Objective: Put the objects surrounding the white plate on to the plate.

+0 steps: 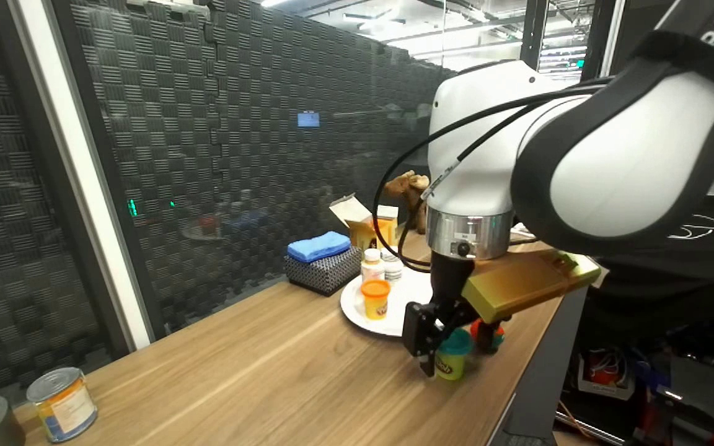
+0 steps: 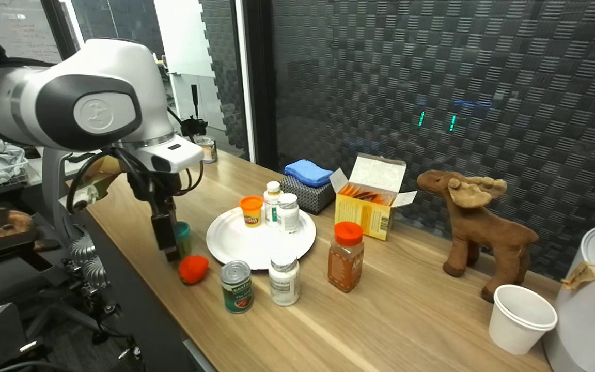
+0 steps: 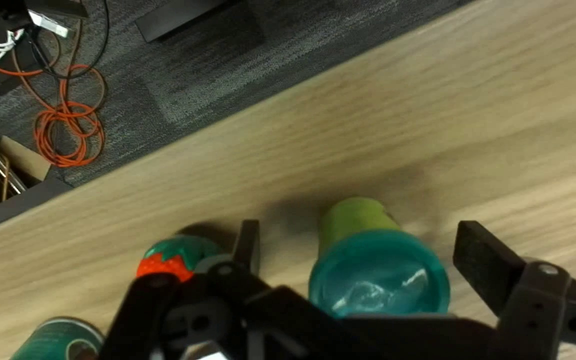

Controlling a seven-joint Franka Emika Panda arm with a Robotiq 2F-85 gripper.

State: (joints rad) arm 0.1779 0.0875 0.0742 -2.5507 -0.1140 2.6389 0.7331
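Apparently the teal tub [image 3: 380, 272] is to be left where it is: in the wrist view the claw [image 3: 360, 245] is spread wide, its jaws standing on either side of the tub, with nothing pinched. The tub stands upright on the table [image 3: 468, 125], beside the plate [image 2: 240, 245]. I take the step in hand to be moving clear of the tub. Next, the jaws should stay open and move off over the plate, leaving the tub standing. Just outside one jaw sits the berry [image 3: 180, 255]; whether they touch I cannot tell, and a careless shift that way could roll it. On the side toward the berry the plate shows bare room. Already on it are an orange tub [image 2: 251, 212] and two bottles [image 2: 288, 214], so I judge the job less than half done. Off it, farther from the claw, a can [image 2: 236, 287], a third bottle [image 2: 284, 284] and, last, the jar [image 2: 348, 258] call for later trips, as should the berry.
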